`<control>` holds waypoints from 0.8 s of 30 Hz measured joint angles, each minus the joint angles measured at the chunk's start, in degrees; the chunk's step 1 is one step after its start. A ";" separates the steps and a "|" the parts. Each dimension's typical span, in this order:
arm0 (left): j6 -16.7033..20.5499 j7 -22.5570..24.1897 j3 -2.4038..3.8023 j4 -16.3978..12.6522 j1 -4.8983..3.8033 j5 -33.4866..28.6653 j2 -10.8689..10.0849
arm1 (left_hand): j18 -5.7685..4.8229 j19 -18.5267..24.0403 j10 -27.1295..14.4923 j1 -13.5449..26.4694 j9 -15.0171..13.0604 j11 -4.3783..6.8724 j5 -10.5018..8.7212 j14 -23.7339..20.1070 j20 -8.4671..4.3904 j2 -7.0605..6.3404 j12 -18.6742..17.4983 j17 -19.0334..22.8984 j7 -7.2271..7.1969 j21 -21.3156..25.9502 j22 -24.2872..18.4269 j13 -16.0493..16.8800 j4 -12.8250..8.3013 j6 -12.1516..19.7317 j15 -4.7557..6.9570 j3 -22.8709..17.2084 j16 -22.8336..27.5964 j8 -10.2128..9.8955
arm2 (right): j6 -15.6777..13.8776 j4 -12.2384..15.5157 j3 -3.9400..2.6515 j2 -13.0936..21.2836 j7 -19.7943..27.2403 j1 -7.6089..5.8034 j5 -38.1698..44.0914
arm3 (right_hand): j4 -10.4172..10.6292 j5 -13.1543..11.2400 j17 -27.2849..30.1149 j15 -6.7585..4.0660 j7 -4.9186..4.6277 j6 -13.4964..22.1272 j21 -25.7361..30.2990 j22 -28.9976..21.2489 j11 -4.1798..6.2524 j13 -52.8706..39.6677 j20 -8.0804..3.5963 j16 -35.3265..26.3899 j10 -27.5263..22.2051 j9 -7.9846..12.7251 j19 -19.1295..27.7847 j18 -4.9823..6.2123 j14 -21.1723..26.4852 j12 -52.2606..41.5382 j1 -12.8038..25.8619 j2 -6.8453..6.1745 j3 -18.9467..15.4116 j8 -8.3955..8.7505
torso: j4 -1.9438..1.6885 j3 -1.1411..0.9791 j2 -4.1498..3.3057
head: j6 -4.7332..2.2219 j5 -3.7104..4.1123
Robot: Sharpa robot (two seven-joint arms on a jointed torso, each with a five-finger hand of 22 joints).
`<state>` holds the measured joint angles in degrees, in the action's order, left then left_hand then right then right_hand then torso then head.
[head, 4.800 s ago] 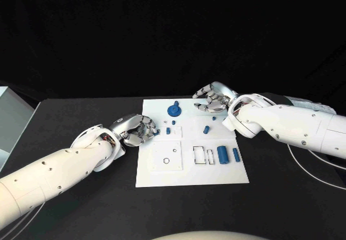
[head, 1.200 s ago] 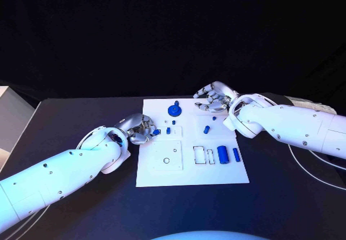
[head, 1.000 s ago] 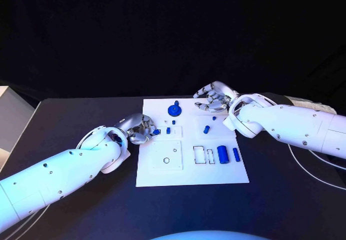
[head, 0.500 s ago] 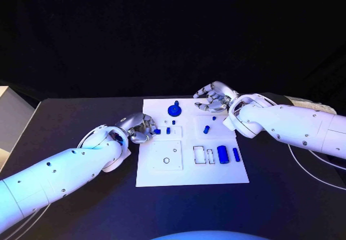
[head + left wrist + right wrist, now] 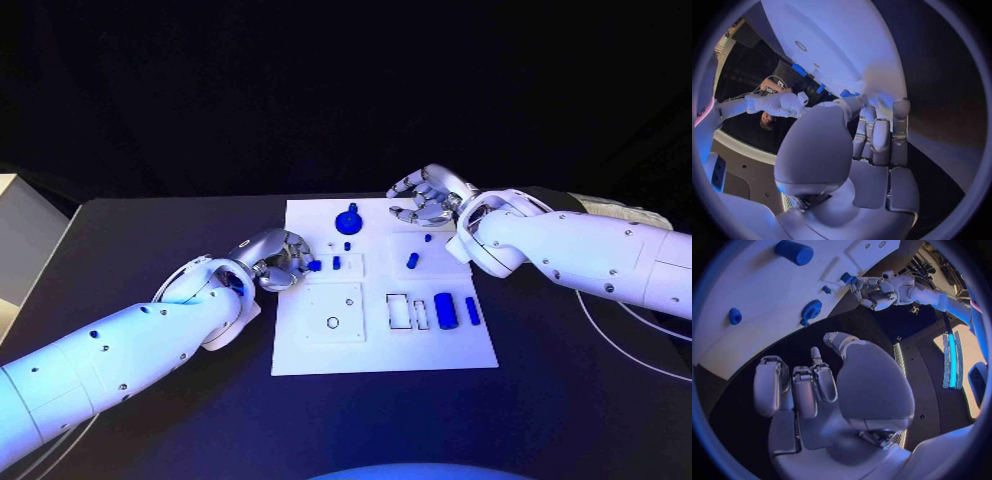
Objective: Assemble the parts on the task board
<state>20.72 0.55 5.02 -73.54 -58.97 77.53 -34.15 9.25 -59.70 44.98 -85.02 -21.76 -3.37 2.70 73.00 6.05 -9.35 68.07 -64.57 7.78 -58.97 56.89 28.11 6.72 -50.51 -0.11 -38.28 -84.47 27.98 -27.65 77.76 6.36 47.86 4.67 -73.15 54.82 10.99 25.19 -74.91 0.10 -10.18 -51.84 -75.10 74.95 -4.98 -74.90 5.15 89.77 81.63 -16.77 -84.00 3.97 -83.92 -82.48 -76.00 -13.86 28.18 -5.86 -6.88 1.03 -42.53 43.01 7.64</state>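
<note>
Task board (image 5: 384,340): white rectangular plate, flat on the black surface (image 5: 144,230), with raised white panels and small rectangular cutouts near its middle. Parts all blue. A round knob-like part (image 5: 348,219) stood near the board's far edge. Small pegs (image 5: 336,262) sat on the board's left half, another short part (image 5: 413,259) near its centre. A thick cylinder (image 5: 446,308) lay beside a slimmer one (image 5: 472,309) toward the board's right edge, next to the open cutouts (image 5: 398,311).

Left hand (image 5: 274,260) sat at the board's left edge, fingers (image 5: 293,266) curled in around a small blue part (image 5: 313,265) at the fingertips; the grip looked like a pinch, though the contact was hard to make out. In the left wrist view the fingers (image 5: 879,140) hid most of that part.

Right hand (image 5: 426,198) hovered at the board's far right corner, fingers (image 5: 795,390) curled inward on nothing visible, just off the board's edge.

Cutout contents too small to tell.
</note>
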 measured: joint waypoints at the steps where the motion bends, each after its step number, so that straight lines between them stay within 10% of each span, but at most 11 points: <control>1: 0.11 0.15 -0.01 -0.13 0.07 -0.16 -0.13 | 0.00 0.00 0.00 -0.04 0.00 0.00 0.00 0.00 0.00 0.05 0.00 0.00 0.00 0.00 0.00 0.00 -0.16 0.00 0.00 -0.16 0.00 0.00 | 0.00 0.00 0.00 0.00 0.00 0.00 0.00 | 0.00 0.00 0.00 0.00 0.00 0.00 0.00 0.00 0.00 0.00 0.00 0.00 0.00 0.00 0.00 0.00 0.00 0.00 0.00 0.00 0.00 0.00 | 0.00 0.00 0.00 | -0.01 0.00; 24: 0.83 1.01 1.09 -2.34 0.26 -1.82 -1.28 | 0.00 -0.20 -0.03 0.68 -0.69 -0.02 -0.02 -0.01 -0.20 0.83 0.00 0.02 -0.02 0.00 0.20 -0.03 0.00 -0.64 0.00 -0.78 0.00 0.67 | 0.00 0.02 0.00 0.02 0.04 0.03 -0.04 | 0.00 0.00 0.00 0.00 0.01 0.00 0.00 -0.02 0.00 0.00 0.00 0.00 0.00 0.00 0.00 0.00 0.00 0.00 0.23 0.23 0.00 0.00 | -0.01 0.00 0.02 | -0.25 -0.14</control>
<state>21.55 1.56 6.11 -75.89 -58.72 75.71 -35.43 9.25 -59.90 44.95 -84.34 -22.46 -3.39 2.69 73.00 5.85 -8.52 68.07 -64.55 7.76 -58.97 57.09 28.08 6.72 -51.15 -0.12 -39.07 -84.47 28.65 -27.65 77.78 6.36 47.88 4.71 -73.11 54.79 11.00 25.19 -74.91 0.10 -10.17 -51.85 -75.10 74.93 -4.98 -74.90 5.15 89.77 81.63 -16.77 -84.00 3.97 -83.92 -82.48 -75.77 -13.64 28.17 -5.86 -6.89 1.03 -42.51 42.76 7.50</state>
